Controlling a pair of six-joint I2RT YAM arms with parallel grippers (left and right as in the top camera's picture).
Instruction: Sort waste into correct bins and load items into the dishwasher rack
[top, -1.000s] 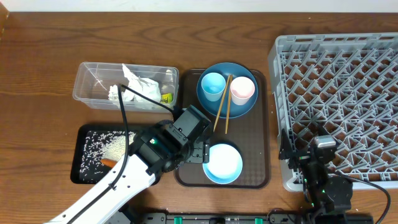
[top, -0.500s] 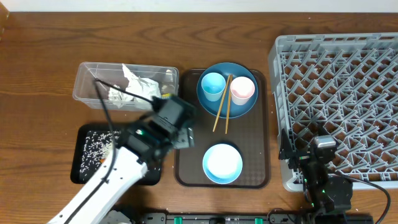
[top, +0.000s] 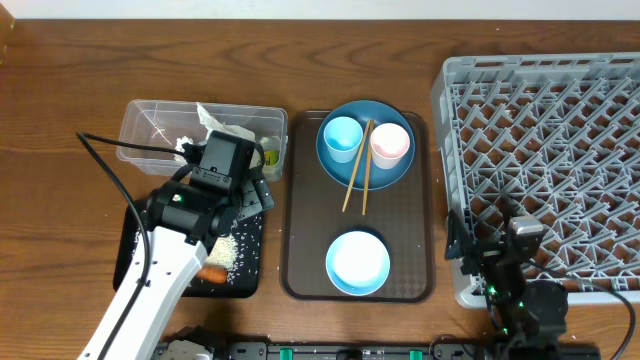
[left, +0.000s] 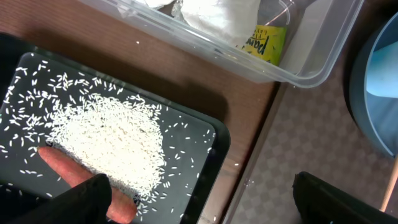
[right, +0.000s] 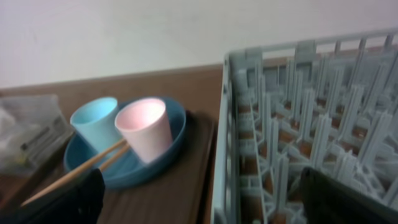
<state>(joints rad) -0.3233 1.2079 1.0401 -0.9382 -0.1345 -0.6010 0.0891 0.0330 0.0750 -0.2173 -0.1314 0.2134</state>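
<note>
The only print stood on the yellow-green wrapper (left: 268, 43) inside the clear tub (left: 311, 65), upper middle of the left wrist view: dark, tilted lettering, too blurred to be read.

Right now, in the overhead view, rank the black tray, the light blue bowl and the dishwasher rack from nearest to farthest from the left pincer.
1. Black tray: partly beneath the left pincer, on the left side.
2. Light blue bowl: to its right, on the brown tray.
3. Dishwasher rack: far right.
</note>
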